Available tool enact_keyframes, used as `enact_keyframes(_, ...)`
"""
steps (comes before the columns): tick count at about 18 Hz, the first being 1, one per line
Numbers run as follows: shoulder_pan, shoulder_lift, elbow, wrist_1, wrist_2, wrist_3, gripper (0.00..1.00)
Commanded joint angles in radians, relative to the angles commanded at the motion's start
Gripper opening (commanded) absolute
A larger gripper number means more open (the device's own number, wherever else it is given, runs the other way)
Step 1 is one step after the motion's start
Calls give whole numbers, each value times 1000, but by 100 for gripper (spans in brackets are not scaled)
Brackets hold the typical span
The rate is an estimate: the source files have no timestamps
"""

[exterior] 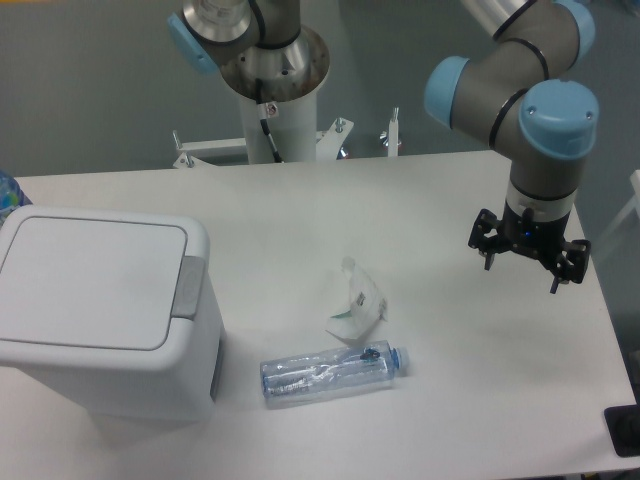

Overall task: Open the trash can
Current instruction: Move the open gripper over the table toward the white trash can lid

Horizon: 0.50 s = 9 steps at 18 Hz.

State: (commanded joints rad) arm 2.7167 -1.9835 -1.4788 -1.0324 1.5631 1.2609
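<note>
The trash can [105, 315] stands at the table's front left, a big white boxy bin with rounded corners. Its flat lid [90, 280] lies shut, and the grey latch tab [187, 288] sits on the lid's right edge. My gripper [522, 270] hangs over the right side of the table, far to the right of the bin, pointing down. Its fingers are spread open and hold nothing.
A crushed clear plastic bottle [330, 372] with a blue cap lies right of the bin, near the front. A crumpled white wrapper [358, 305] lies just behind it. The arm's pedestal [278, 110] stands at the back edge. A dark object [624, 430] sits at the front right corner.
</note>
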Motion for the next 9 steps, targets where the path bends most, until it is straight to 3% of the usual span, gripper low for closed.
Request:
enact_keyframes(5,-6,15,-8,-2,-8,-8,100)
enact_keyframes(9,-17,34,-12,11,-122,-145,100)
